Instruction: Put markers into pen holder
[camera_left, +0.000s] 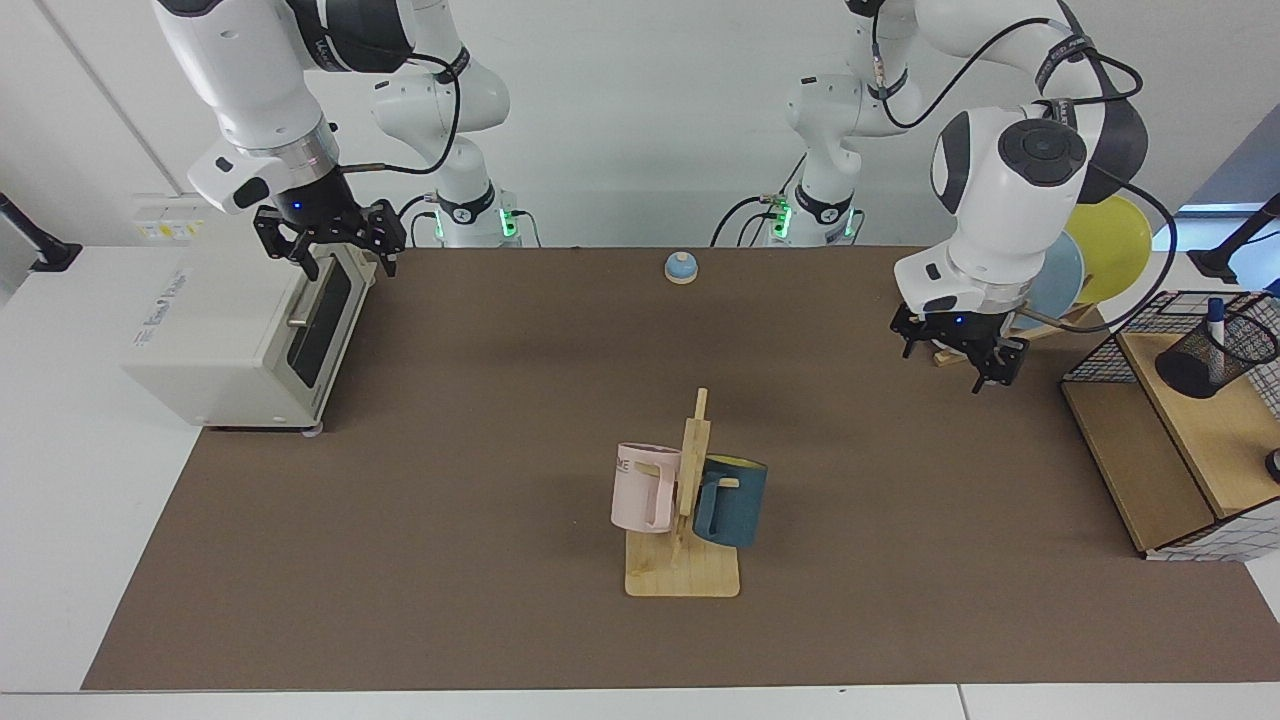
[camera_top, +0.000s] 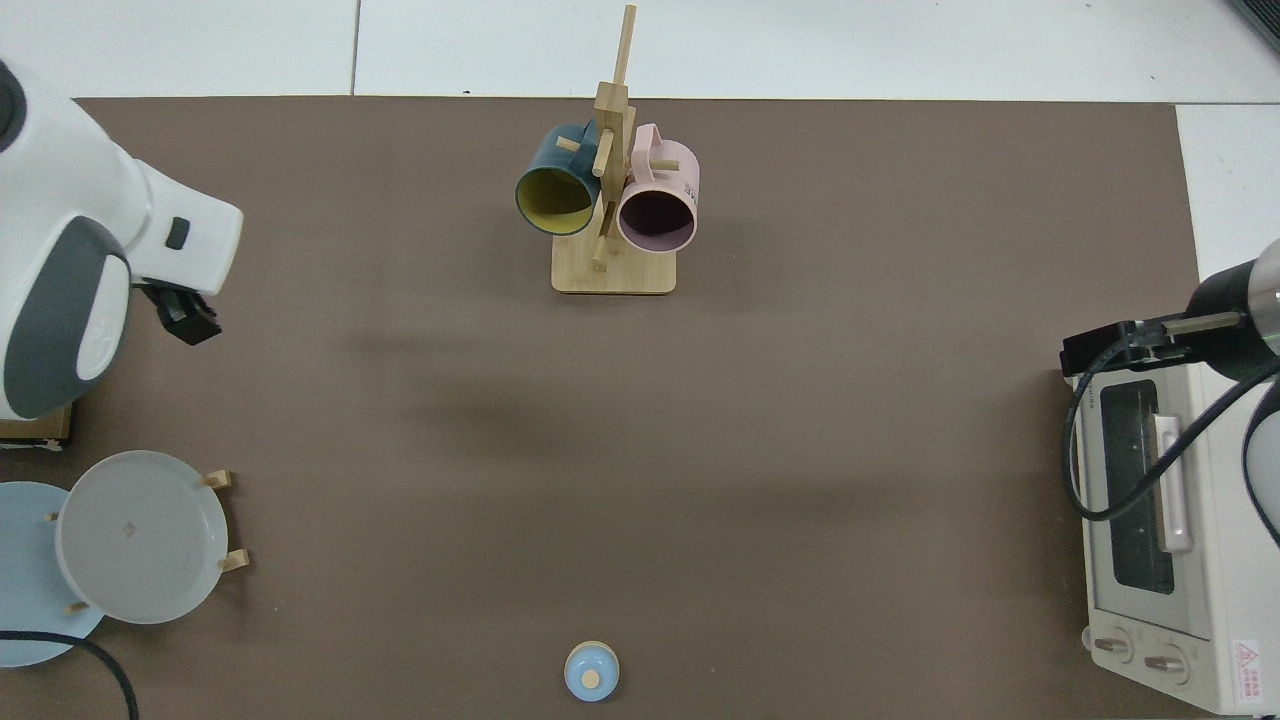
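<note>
At the facing view's left we had the right gripper waiting above the front top edge of the cream box-shaped toaster oven, fingers spread wide and holding nothing. Further right, the left gripper hung over the brown mat, open and empty, well apart from the small black wire-mesh pen holder on the wooden shelf beyond it. The slim white marker with its dark blue cap stood inside that holder, so we judged the step to be a clean retreat, best done by lifting clear of the plate rack.
</note>
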